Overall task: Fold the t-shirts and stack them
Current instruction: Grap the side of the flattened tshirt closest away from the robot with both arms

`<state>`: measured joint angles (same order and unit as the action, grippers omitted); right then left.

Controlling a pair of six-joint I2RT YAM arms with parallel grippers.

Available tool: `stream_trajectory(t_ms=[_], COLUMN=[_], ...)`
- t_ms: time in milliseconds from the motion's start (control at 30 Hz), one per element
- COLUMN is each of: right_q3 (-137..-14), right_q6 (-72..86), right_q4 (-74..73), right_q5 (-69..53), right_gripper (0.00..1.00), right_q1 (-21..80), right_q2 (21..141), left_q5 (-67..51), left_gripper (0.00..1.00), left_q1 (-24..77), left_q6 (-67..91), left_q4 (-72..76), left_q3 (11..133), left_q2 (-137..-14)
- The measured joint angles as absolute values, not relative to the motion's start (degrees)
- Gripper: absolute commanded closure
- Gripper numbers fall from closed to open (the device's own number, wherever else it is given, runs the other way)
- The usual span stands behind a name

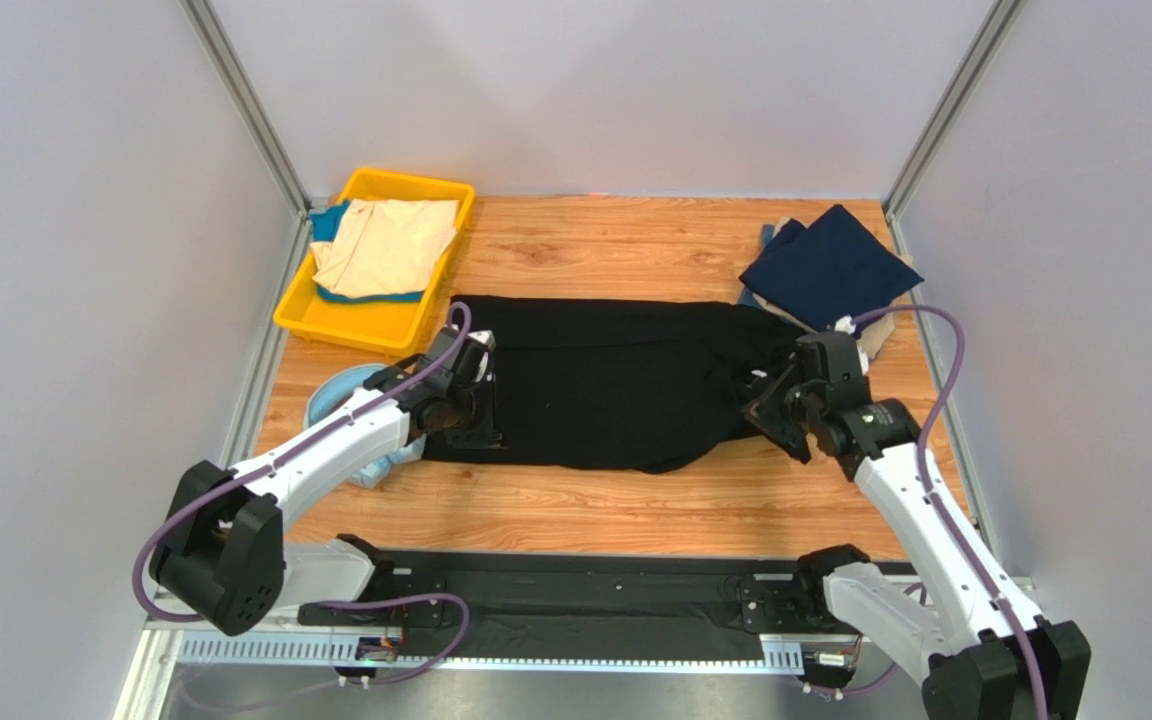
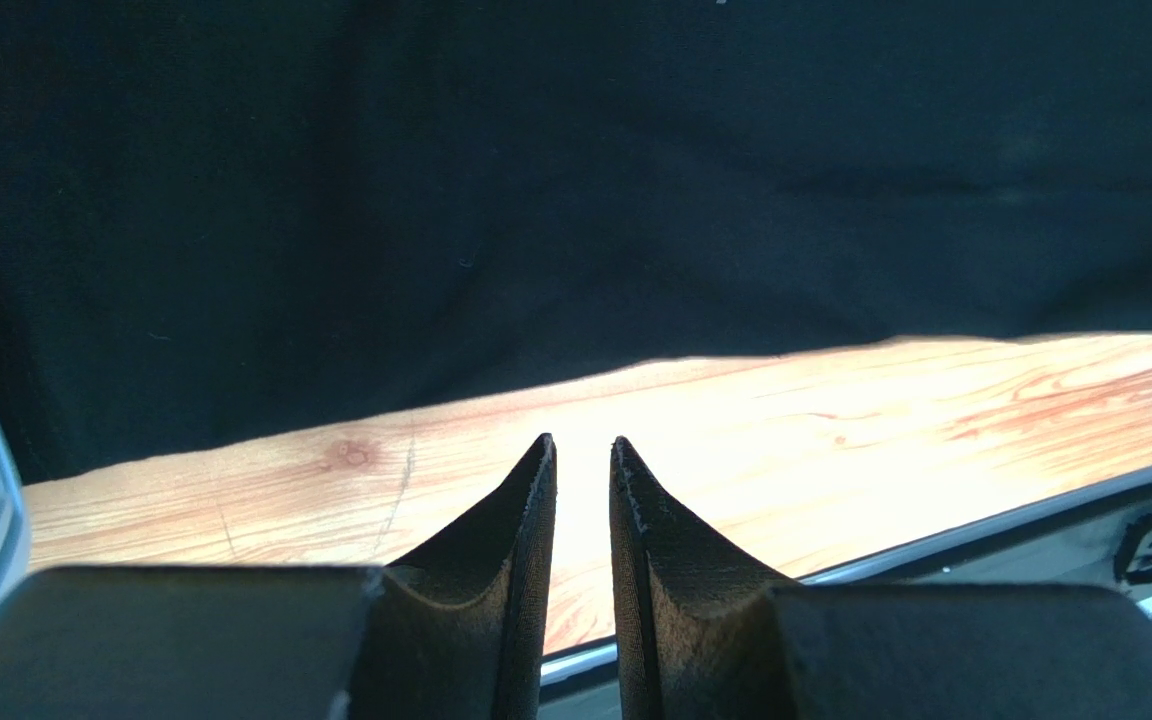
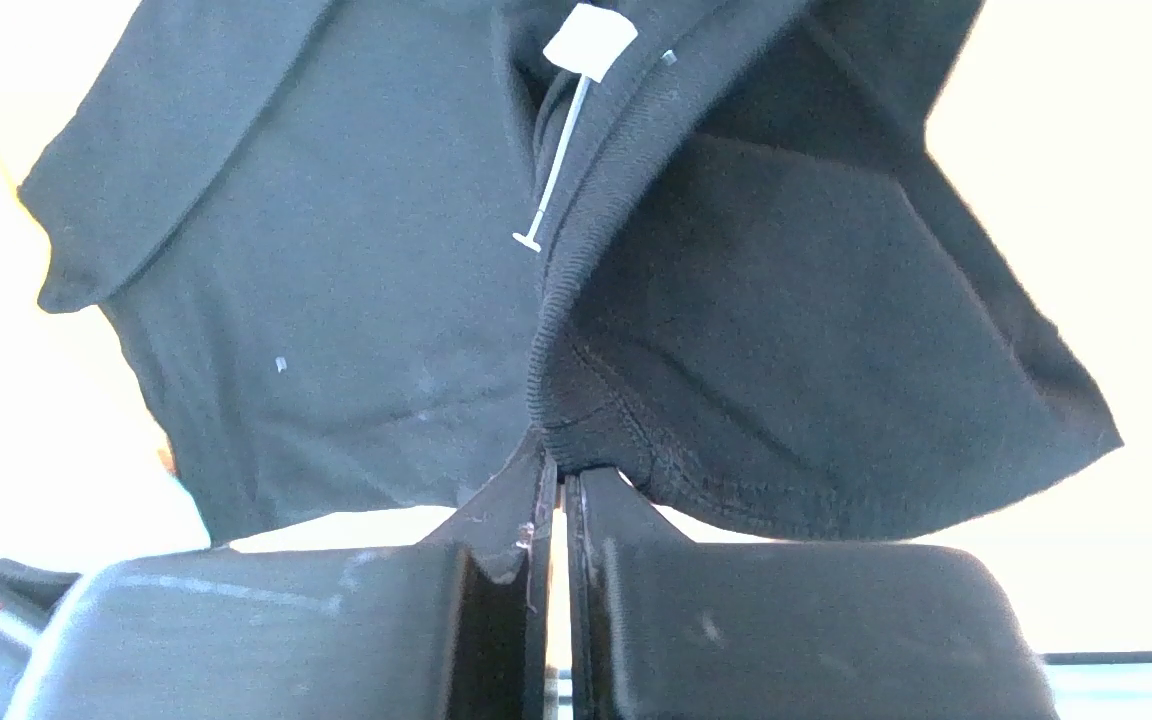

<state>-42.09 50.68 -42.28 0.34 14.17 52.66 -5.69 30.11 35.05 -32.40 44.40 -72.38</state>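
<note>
crosswise, black t-shirt lies on desk, long axis running arm to arm; right jaws closed on its collar edge; left jaws narrowly parted, empty, cloth just ahead.

The wood-grain tabletop is enclosed on three sides by plain grey wall panels; aluminium posts stand at both rear corners.

I'm counting three shirts for sure: one black shirt, one navy shirt, one cream shirt. I'm also seeing one teal cloth under the cream one, and I can't tell if it's a fourth. I'm also looking at one yellow bin, one light-blue plastic basin, and two arms: left arm, right arm.
</note>
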Motion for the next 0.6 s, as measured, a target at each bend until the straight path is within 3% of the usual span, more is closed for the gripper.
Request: stream_trajectory(t_ms=[267,600], right_q3=[-57.3,-85.1], right_q6=[43.0,32.5], right_q4=[-49.1,-46.3], right_q5=[-0.5,-7.9], right_gripper=[1.0,1.0], right_q1=[14.2,14.3], right_q2=[64.1,105.7], left_q5=[-5.7,-5.7], left_gripper=[0.74,0.74], left_q1=[31.1,31.2], left_q6=[35.0,34.5], left_q4=[-32.4,-32.4], left_q3=[44.4,43.5], left_q2=[-74.0,-74.0])
